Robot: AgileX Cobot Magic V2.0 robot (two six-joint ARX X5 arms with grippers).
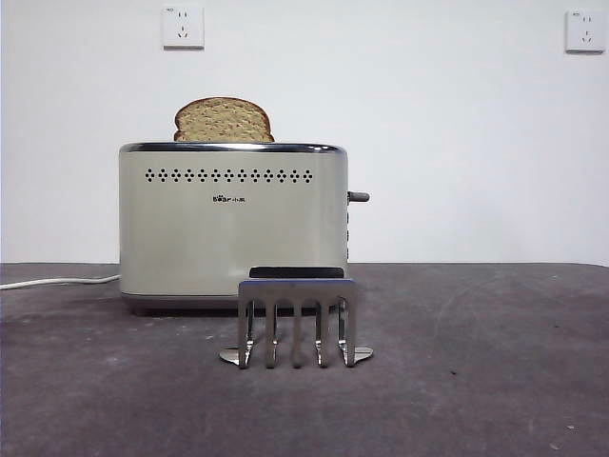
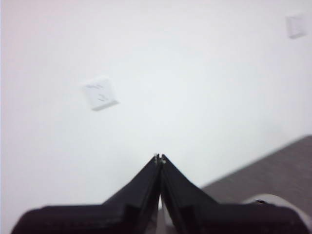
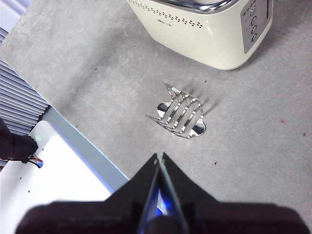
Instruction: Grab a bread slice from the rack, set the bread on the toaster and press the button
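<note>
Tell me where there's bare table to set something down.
Bare table lies right of the rack and the toaster, and left of the rack, short of the white cord. The rack stands a little way out from the toaster's front; bread fills its top.

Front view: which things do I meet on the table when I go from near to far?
Rack → toaster, with the bread standing in its top → wall with two sockets.

- The left gripper (image 2: 159, 158) is showing two matte black wedge-shaped jaws tapering to a tiny pale metallic tip.
- The right gripper (image 3: 159, 157) is showing matching black jaws, a blue glint lying between them.
</note>
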